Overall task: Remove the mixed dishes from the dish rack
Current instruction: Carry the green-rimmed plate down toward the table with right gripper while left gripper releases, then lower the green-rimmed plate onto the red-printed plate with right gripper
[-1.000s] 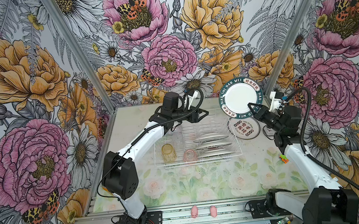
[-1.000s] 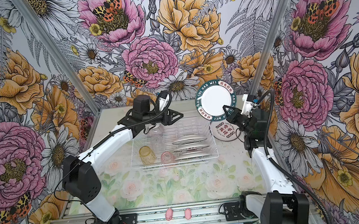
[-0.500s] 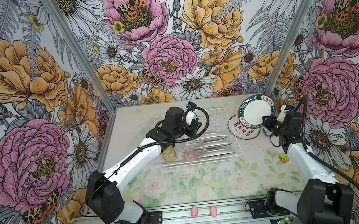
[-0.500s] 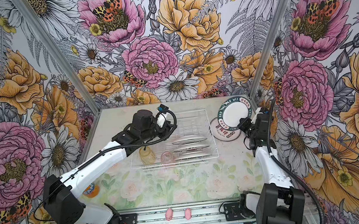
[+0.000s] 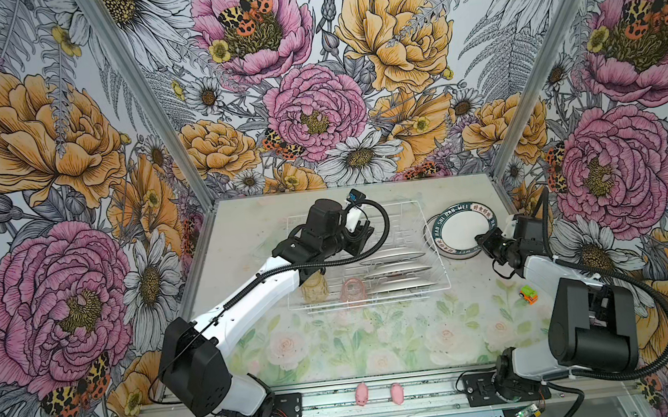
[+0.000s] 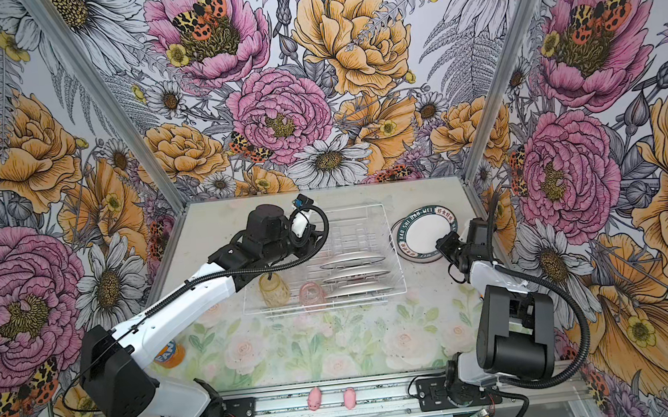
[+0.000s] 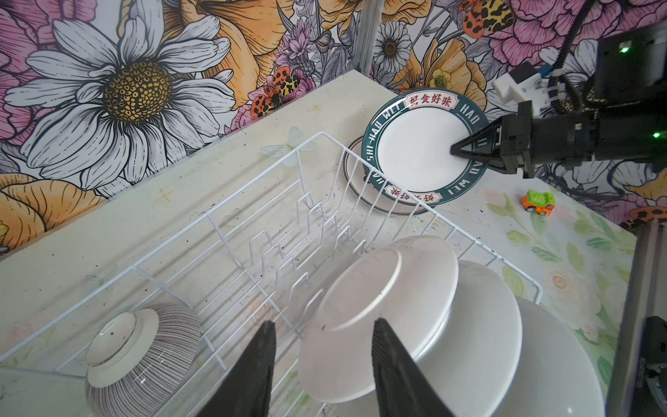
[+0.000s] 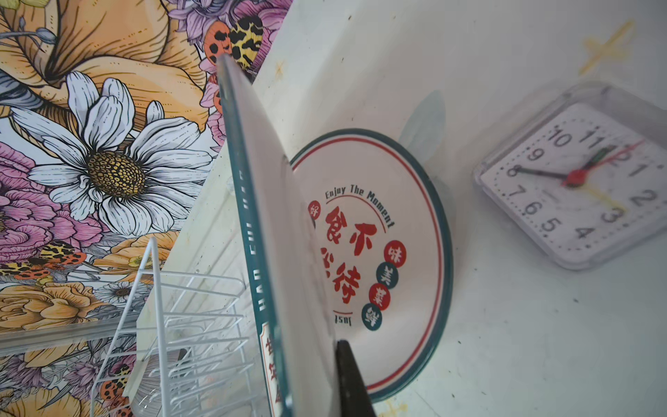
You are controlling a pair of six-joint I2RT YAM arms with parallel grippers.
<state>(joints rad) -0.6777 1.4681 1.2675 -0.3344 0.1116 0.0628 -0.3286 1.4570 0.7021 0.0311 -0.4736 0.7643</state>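
Tilted plate (image 8: 278, 234) over flat printed plate (image 8: 408, 224); clock (image 8: 577, 180) nearby.

You are looking at a pale table (image 5: 338, 355), plain cream at the back and printed with faint roses and leaves towards the front. A white wire dish rack (image 5: 401, 228) stands on it, a little behind the middle. Just to the right of the rack, a white plate (image 8: 408, 224) with a dark rim and red characters lies flat. A small square clock (image 8: 577, 180) lies face up near that plate. A tiny green-orange toy car (image 5: 528, 295) sits near the right edge. At the left edge, an orange drink container (image 6: 169, 355) shows partly.
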